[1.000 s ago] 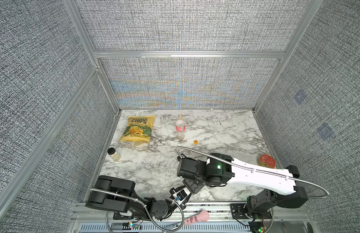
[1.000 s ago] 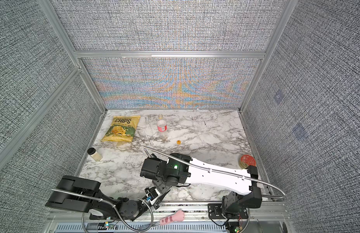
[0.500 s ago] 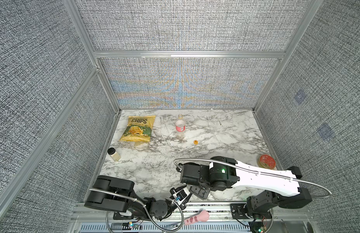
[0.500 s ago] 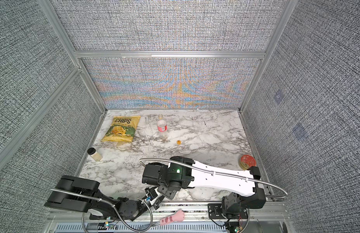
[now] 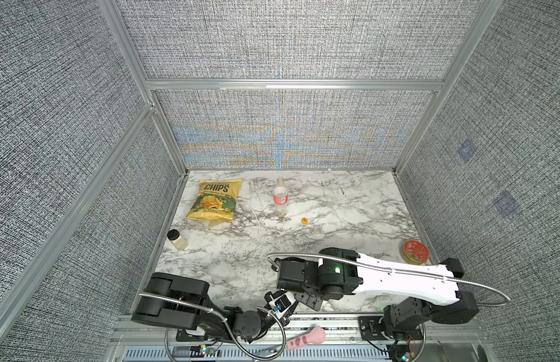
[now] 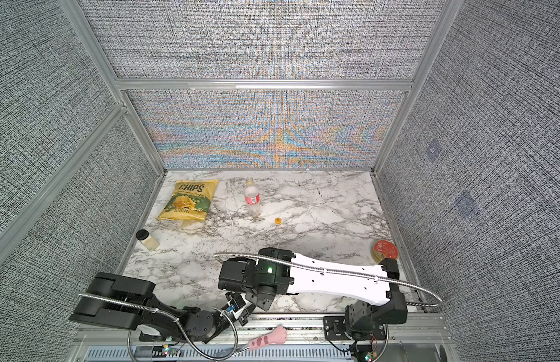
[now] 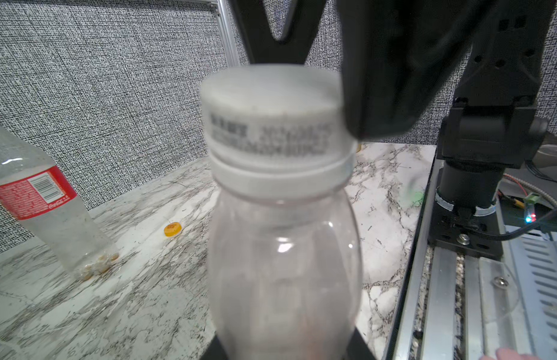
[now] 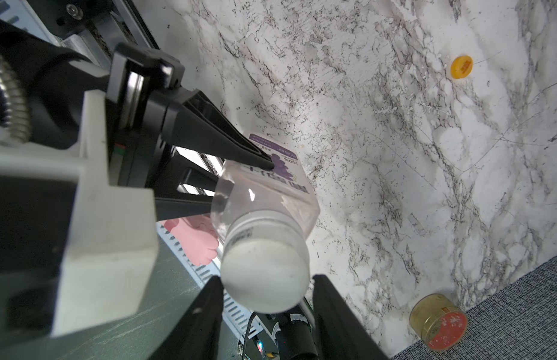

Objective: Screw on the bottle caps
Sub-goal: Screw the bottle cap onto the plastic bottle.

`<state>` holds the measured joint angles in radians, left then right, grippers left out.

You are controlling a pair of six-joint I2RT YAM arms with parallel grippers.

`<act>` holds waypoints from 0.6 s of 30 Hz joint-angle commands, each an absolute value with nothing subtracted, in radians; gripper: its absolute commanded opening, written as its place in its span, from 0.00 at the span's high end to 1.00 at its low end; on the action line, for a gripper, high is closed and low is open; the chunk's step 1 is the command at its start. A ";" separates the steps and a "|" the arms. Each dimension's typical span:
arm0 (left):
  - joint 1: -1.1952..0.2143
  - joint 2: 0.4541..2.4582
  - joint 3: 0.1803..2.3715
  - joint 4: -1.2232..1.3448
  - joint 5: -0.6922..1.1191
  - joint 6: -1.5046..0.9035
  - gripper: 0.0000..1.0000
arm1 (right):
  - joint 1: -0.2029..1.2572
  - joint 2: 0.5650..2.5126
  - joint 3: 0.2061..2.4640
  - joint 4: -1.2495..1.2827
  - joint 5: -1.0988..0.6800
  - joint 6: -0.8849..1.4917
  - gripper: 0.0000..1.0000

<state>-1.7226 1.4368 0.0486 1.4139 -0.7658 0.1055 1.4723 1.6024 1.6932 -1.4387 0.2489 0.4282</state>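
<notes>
Pink-tinted squarish bottle (image 8: 271,193) clamped in the left gripper (image 8: 243,177), white cap (image 7: 271,106) on its neck, well apart from the red-label bottle (image 5: 280,197).
Likely light, thin-walled and slick; the right gripper (image 8: 266,280), jaws about half open and closing, straddles the cap's side wall, the surest hold.

Right arm (image 5: 398,280): white forearm shell, black joints, green LED (image 5: 336,269) lit, corrugated metal conduit (image 5: 303,255) tied along it. Left arm (image 5: 172,299) all black, same conduit. Left fingers (image 8: 215,138) black, tapered; white blocky mount (image 8: 109,218) behind.

Chips bag (image 5: 214,200) back-left on table (image 5: 335,225); tall bottle (image 5: 280,197) right of it, loose cap (image 5: 304,221) near its front-right. Jar (image 5: 177,240) left edge, tin (image 5: 414,250) right edge. Short bottle (image 7: 283,265) over front edge, wide cap (image 7: 271,103) on it.
</notes>
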 commanded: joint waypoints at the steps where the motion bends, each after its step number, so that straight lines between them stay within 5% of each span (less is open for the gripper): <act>1: -1.722 1.436 0.053 1.453 -0.763 0.104 0.68 | 1.472 1.606 1.697 -1.419 0.265 0.422 0.54; 18: -1.722 1.434 0.052 1.457 -0.764 0.106 0.68 | 1.466 1.609 1.639 -1.369 0.264 0.486 0.66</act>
